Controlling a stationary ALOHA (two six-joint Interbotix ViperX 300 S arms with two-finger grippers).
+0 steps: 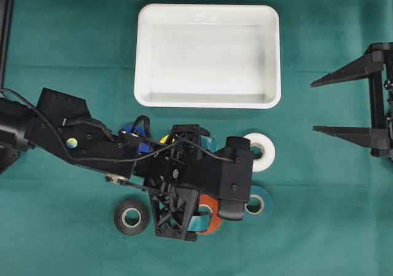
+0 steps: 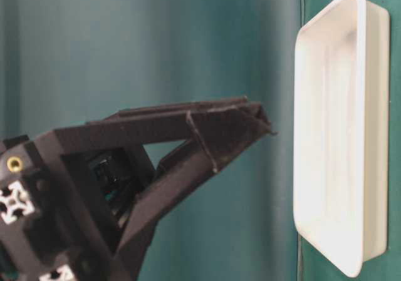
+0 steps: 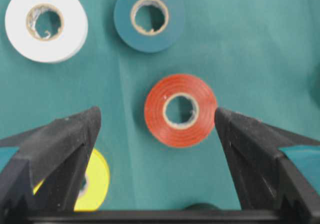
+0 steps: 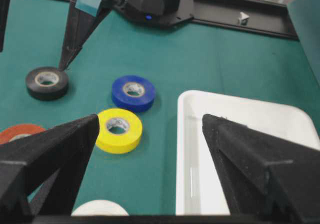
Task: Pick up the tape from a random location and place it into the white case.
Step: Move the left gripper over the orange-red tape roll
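Approach step in hand: left gripper [image 3: 157, 124] spread wide above the orange tape [image 3: 180, 110], lying flat at centre of the left wrist view between the fingers, not yet touched. Next, judged: lowering straight down, closing on the roll, then carrying to the white case [image 1: 207, 55] at top centre overhead (empty so far). Right gripper [image 1: 325, 106] parked open at right edge. Six rolls counted: orange, white [image 3: 46, 22], teal [image 3: 149, 17], yellow [image 4: 119, 129], blue [image 4: 133, 93], black [image 4: 47, 83]; one case.

Bare cloth rings the red roll [image 3: 180, 110], leaving room for the left tool's [image 3: 157, 121] spread fingers on both sides. The yellow roll [image 3: 95, 181] lies close by one finger; the teal roll [image 3: 149, 17] and white roll [image 3: 46, 23] lie beyond the red roll, apart from it.
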